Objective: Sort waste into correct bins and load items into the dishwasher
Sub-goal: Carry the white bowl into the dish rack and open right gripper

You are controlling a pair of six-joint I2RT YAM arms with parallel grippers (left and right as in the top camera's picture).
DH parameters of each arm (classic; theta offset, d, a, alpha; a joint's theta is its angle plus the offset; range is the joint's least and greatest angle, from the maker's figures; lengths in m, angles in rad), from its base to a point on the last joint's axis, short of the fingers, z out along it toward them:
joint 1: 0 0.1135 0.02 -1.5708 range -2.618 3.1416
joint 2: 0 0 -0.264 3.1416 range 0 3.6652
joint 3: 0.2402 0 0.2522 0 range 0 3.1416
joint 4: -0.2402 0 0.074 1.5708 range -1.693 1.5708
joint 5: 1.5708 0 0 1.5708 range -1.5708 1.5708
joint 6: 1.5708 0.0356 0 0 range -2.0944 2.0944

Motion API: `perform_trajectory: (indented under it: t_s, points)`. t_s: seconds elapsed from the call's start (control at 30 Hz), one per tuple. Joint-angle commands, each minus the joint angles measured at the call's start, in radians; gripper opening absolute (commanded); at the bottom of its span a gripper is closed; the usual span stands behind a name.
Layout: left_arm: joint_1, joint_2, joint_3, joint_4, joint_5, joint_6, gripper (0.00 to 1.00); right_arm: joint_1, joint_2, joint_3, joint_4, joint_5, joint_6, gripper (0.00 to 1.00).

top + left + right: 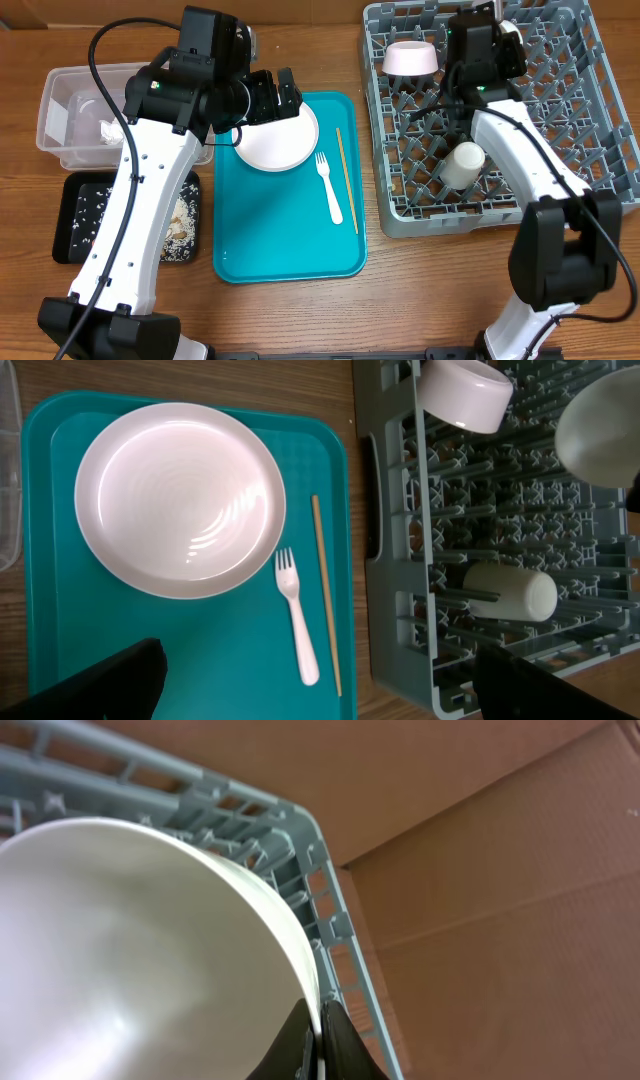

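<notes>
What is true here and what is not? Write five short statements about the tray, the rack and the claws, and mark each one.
1. The plate lies on the teal tray. True.
2. The fork is in the dish rack. False: it lies on the teal tray, beside the chopstick.
3. The right claw is shut on the rim of a bowl. True.
4. The left claw grips the plate. False: it is open, above the plate.
5. The cup stands upright on the table. False: it lies on its side in the dish rack.
</notes>
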Motion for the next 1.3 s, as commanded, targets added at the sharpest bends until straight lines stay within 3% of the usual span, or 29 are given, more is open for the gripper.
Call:
perform_trajectory:
  t_s: [0.0,0.47,0.87,1.27]
  points:
    - [0.003,0.003,0.015,-0.002,0.015,0.015,1.0,0.003,0.032,0.0,0.005,0.048,-0.056,0.04]
    - [0.003,0.003,0.015,-0.002,0.015,0.015,1.0,0.006,0.035,0.0,-0.087,0.077,-0.061,0.04]
    - [0.003,0.003,0.015,-0.002,0.015,0.015,1.0,0.006,0.035,0.0,-0.058,0.109,-0.329,0.04]
    - [0.003,0.003,0.015,-0.002,0.015,0.015,1.0,0.085,0.033,0.0,-0.206,0.096,-0.259,0.04]
